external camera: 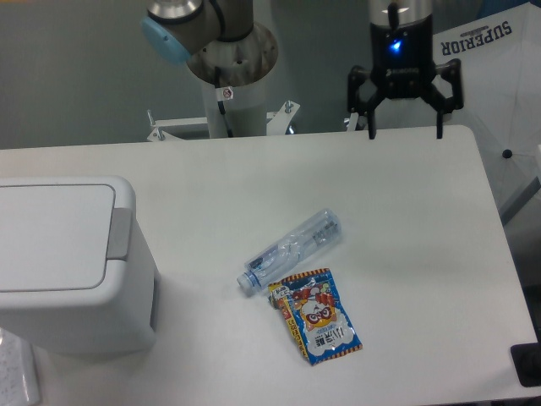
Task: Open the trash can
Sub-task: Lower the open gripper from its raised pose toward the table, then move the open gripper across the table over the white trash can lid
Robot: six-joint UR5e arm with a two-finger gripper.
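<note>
The trash can (72,262) is seen at the left edge of the white surface (406,220), a large boxy white bin with rounded corners whose flat rectangular lid is down and whose grey push tab (120,233) faces right. The gripper (404,132) is held above the far right part of the surface, near its back edge, with the jaws spread wide apart and pointing downward, nothing being held between them; a blue light is lit on the gripper body. The trash can is thus placed well apart from the jaws, across the surface to the left and nearer the camera. Between the two, toward the middle of the surface, a clear plastic bottle (292,250) is laid on its side at a diagonal, its cap end toward the lower left. Just beside its cap end, a colourful snack packet (316,316) is laid flat. The arm's base column (228,63) is seen behind the back edge of the surface.
</note>
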